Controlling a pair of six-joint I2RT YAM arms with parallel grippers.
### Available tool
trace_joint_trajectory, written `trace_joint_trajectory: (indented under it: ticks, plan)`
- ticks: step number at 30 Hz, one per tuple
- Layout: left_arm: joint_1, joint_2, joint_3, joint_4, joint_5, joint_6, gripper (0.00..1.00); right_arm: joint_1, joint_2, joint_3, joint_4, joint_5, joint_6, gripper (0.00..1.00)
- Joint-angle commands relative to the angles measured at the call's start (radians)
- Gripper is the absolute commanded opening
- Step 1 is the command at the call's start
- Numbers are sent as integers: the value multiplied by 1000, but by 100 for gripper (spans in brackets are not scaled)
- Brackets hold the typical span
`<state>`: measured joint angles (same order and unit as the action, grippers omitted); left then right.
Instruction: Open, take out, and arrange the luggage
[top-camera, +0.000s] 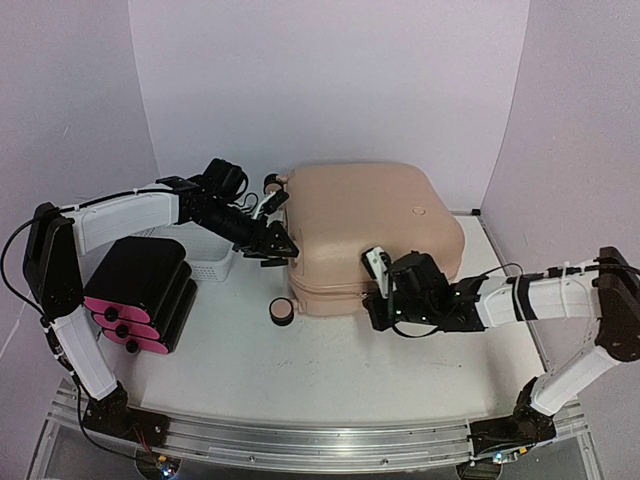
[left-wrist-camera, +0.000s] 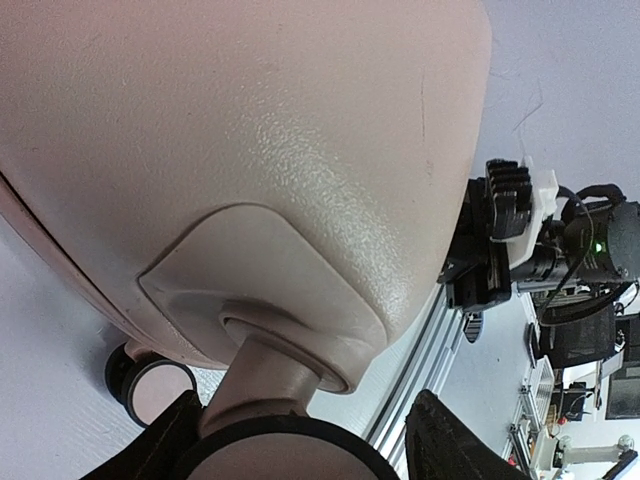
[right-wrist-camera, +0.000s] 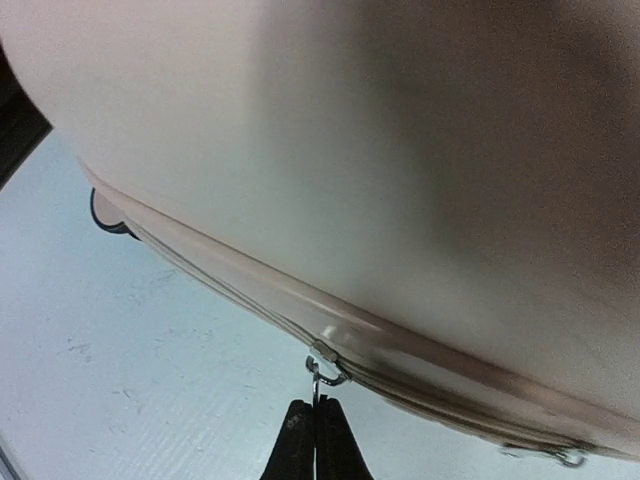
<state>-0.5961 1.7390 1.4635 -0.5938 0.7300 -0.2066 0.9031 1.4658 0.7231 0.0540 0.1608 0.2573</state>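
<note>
One closed beige-pink luggage (top-camera: 370, 225) lies on my table (top-camera: 300, 370), left gripper (top-camera: 283, 244) spread around one wheel (left-wrist-camera: 285, 435), right gripper (right-wrist-camera: 315, 425) pinching its zipper pull (right-wrist-camera: 322, 372), one black three-drawer box (top-camera: 140, 285) left of the luggage.

Pale lavender walls (top-camera: 330, 80) curve behind; white table (top-camera: 300, 375); aluminium rail (top-camera: 300, 440) along near edge; even light.

Left pincer (top-camera: 282, 245) spread wide; right pincer (right-wrist-camera: 315, 425) pinched closed; both arms reaching inward.
</note>
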Motion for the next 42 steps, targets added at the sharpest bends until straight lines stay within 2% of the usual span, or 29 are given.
trace_joint_trajectory:
  ticks: [1, 4, 5, 6, 8, 9, 11, 14, 16, 19, 21, 24, 33, 42]
  plan:
    - [-4, -25, -8, -37, 25, 3, 68, 105, 111, 150, 15, -120, -7, 0]
    - [-4, -27, -9, -37, 23, 2, 68, 132, 182, 215, 12, -127, 18, 0]
    - [-4, -29, -9, -37, 20, 4, 68, 132, 186, 214, 17, -94, 38, 3]
    - [-4, -31, -9, -37, 14, 5, 68, 131, 177, 203, 18, -61, 48, 10]
    - [-4, -34, -11, -37, 3, 9, 68, 130, 134, 164, 10, -3, 49, 26]
    - [-4, -36, -11, -37, 0, 9, 68, 129, 103, 141, -14, 42, 51, 31]
    - [-4, -38, -12, -38, -1, 9, 68, 121, 36, 95, -79, 135, 71, 37]
    - [-1, -41, -10, -38, -2, 9, 68, 80, -88, 3, -156, 254, 128, 42]
    - [1, -44, -10, -38, -3, 9, 68, 32, -171, -65, -165, 266, 170, 45]
    - [4, -43, -11, -38, -3, 10, 68, -41, -253, -127, -166, 249, 198, 48]
    - [4, -42, -11, -38, -3, 10, 68, -73, -253, -128, -160, 213, 190, 50]
    - [4, -40, -12, -38, -3, 10, 68, -77, -220, -110, -127, 180, 165, 53]
    - [4, -36, -12, -39, -2, 10, 68, -73, -136, -90, 0, 184, 159, 49]
    - [4, -42, -12, -38, -2, 10, 68, 29, -29, 1, 21, 483, 111, 48]
